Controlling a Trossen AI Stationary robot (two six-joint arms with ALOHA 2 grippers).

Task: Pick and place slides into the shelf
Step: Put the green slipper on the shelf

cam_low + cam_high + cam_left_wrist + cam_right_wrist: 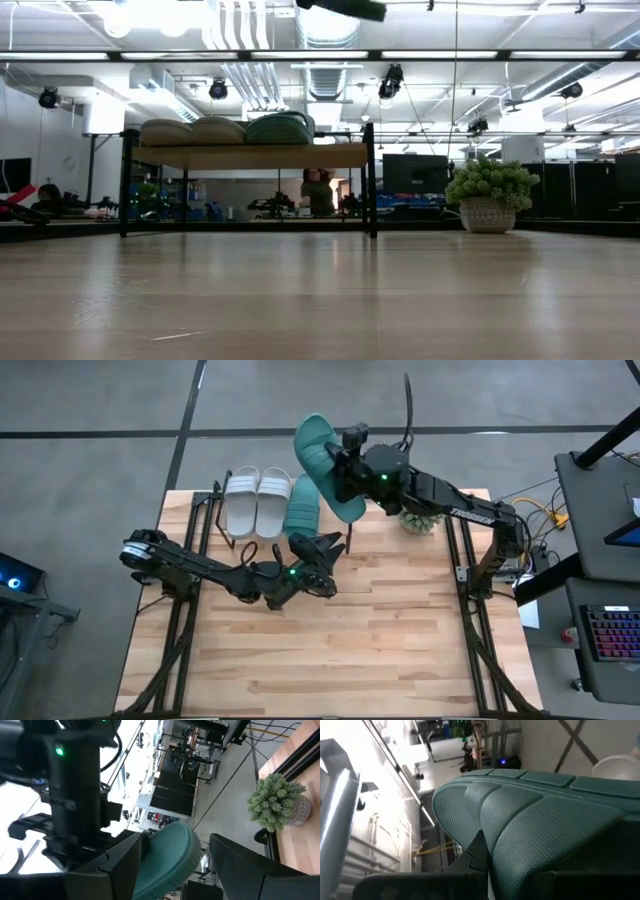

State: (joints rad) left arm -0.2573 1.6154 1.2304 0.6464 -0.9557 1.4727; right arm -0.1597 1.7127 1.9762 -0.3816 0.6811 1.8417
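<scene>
The shelf (250, 156) stands at the table's far left. Two pale slides (258, 500) and one teal slide (302, 512) rest on its plank top. My right gripper (342, 472) is shut on a second teal slide (322, 452), held high over the shelf's right end; in the low view only part of it (345, 8) shows at the top. My left gripper (318, 548) stands open on the near side of the shelf's right end and touches nothing. In the left wrist view the raised slide (167, 855) shows beyond its fingers. My right gripper holds the raised teal slide by its long right side (338, 465), about midway along it. It comes in level from the table's right, its fingers lying across the slide. One dark fingertip (477, 852) lies on the ribbed strap (520, 825). The slide is lifted clear and tilted.
A potted plant (420, 520) stands on the table at the far right, behind my right arm. The shelf's black legs (372, 180) rise from the tabletop. Bare wooden table (350, 650) lies toward the near edge. A person (318, 192) shows in the room beyond.
</scene>
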